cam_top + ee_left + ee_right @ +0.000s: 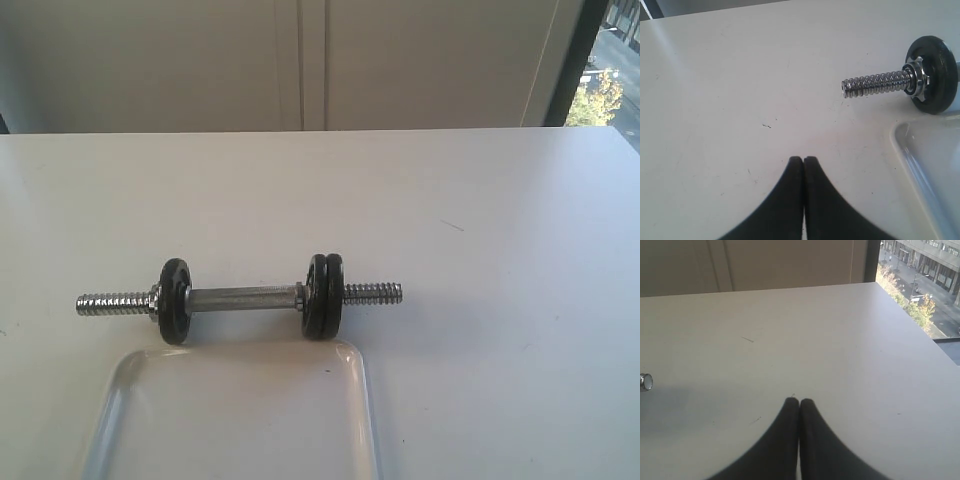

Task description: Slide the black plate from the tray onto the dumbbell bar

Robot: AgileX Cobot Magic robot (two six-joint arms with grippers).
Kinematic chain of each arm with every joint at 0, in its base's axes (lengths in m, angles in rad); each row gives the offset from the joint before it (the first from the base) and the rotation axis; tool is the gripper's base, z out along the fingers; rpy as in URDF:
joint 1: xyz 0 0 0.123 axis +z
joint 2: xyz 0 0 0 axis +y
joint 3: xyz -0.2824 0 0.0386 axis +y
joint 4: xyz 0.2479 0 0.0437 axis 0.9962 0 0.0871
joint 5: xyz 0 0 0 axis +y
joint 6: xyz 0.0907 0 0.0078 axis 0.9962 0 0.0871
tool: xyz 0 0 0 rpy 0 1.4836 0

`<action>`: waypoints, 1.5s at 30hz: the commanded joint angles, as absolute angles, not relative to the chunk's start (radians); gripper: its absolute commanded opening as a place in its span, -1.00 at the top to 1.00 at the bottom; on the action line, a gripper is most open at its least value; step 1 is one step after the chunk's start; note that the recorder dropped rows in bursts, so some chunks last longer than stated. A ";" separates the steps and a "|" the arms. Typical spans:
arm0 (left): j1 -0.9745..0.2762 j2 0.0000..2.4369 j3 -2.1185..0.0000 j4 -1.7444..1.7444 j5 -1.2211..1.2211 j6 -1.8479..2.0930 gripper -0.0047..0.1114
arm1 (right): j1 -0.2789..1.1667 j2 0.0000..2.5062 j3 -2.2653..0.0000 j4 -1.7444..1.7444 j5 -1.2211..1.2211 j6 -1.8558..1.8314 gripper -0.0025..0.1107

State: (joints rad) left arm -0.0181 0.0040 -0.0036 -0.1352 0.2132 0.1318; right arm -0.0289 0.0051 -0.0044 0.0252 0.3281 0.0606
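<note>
The dumbbell bar (245, 297) lies across the white table, with one black disc (174, 300) near its left end and two black discs (324, 296) pressed together near its right end. In front of it is the white tray (355, 400); the part in view holds no black plate. The left gripper (803, 159) is shut on nothing above bare table, short of the bar's threaded end (875, 85), a disc (935, 75) and the tray corner (900, 140). The right gripper (799, 401) is shut and empty, with the bar's tip (645, 382) far to its side. Neither gripper shows in the exterior view.
The white table (500, 200) runs back to a pale wall. Its side edge (920, 325) drops off by a window in the right wrist view. The tray's front part is cut off by the exterior view's lower border.
</note>
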 commanded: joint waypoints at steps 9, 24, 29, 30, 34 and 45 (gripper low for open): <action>-0.024 0.000 0.000 -0.141 0.211 0.132 0.92 | -0.029 0.000 0.000 0.028 0.319 0.049 0.96; -0.024 0.000 0.000 -0.141 0.221 -0.071 0.92 | -0.029 0.000 0.000 0.028 0.316 0.049 0.96; -0.024 0.000 0.000 -0.141 0.213 -0.071 0.92 | -0.029 0.000 0.000 0.028 0.316 0.049 0.96; -0.024 0.000 0.000 -0.141 0.211 -0.071 0.92 | -0.029 0.000 0.000 0.028 0.316 0.049 0.96; -0.024 0.000 0.000 -0.141 0.211 -0.071 0.92 | -0.029 0.000 0.000 0.028 0.316 0.049 0.96; -0.022 0.000 0.000 -0.021 0.220 -0.071 0.92 | -0.029 0.000 0.000 0.028 0.316 0.049 0.96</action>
State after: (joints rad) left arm -0.0181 0.0040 -0.0036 -0.0496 0.2150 -0.0646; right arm -0.0289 0.0051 -0.0044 0.0252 0.3265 0.0589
